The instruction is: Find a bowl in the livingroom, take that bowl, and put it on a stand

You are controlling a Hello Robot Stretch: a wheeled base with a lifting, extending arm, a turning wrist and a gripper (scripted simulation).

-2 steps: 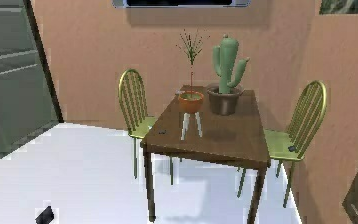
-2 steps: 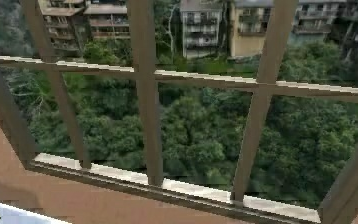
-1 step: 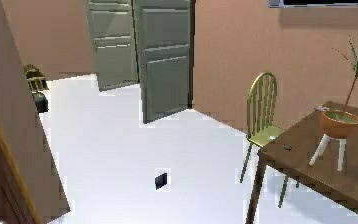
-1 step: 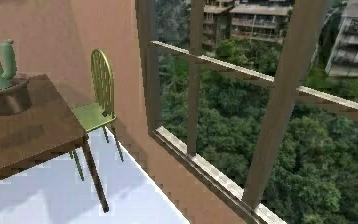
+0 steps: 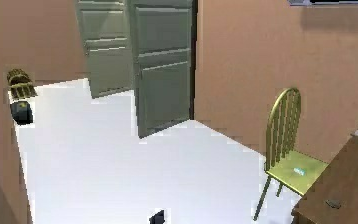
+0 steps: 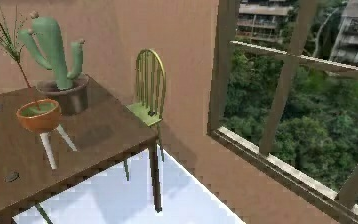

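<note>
Table (image 6: pixel 107 135) & spiky plant (image 6: pixel 5 40) partly out of view

Fwd cam high, tilted down twd door (image 5: pixel 165 65); side cam nearer, twd window (image 6: pixel 287 90); shared: chair (image 5: pixel 285 135), table (image 5: pixel 342 185)

Bare white floor (image 5: pixel 97 150) lies wide ahead. An olive-grey panelled door (image 5: pixel 165 70) stands ajar beyond it. A yellow spindle-back wooden chair (image 5: pixel 287 150) and a dark brown wooden table (image 5: pixel 342 190) block the forward view's right. A green potted cactus (image 6: pixel 55 55) and an orange round pot on white legs (image 6: pixel 39 115) crowd the tabletop.
</note>
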